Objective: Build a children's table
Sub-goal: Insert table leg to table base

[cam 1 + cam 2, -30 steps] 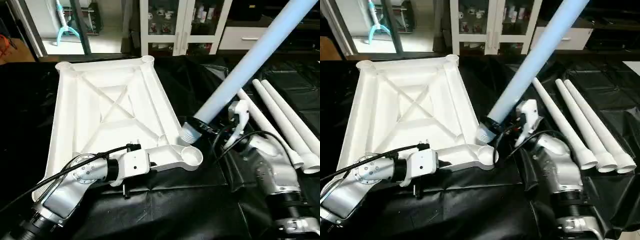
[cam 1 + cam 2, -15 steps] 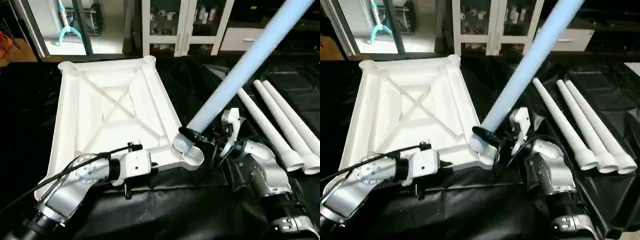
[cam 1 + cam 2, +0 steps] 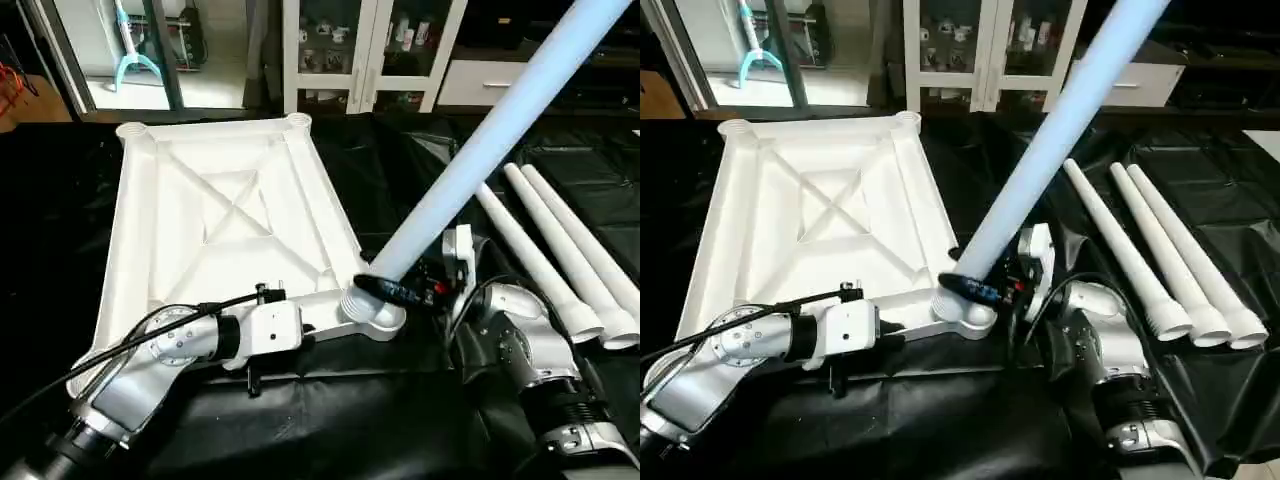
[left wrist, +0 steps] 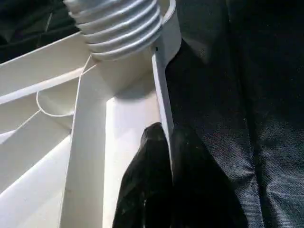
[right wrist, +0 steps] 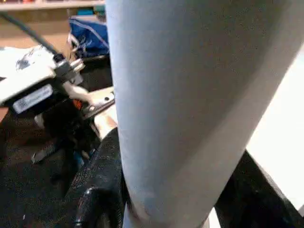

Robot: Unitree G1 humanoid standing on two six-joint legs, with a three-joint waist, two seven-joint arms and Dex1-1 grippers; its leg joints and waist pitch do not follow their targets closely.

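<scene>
The white tabletop (image 3: 230, 210) lies upside down on black cloth, its X ribs facing up. My left gripper (image 4: 166, 135) is shut on the thin near rim, just short of the near right corner socket (image 3: 385, 318). My right gripper (image 3: 400, 290) is shut on a long white leg (image 3: 480, 150) near its lower end. The leg leans up and away to the right. Its threaded end (image 4: 116, 26) sits at the mouth of that corner socket. In the right wrist view the leg (image 5: 190, 95) passes between my black fingers (image 5: 97, 190).
Three more legs (image 3: 560, 250) lie side by side on the cloth at the right, close to my right forearm (image 3: 530, 350). Glass-door cabinets (image 3: 370, 50) stand behind the work surface. A black cable (image 3: 120, 345) loops over my left forearm.
My right gripper has carried the leg's threaded end leftward and down, from beside the corner socket onto its mouth. The left gripper stays on the rim.
</scene>
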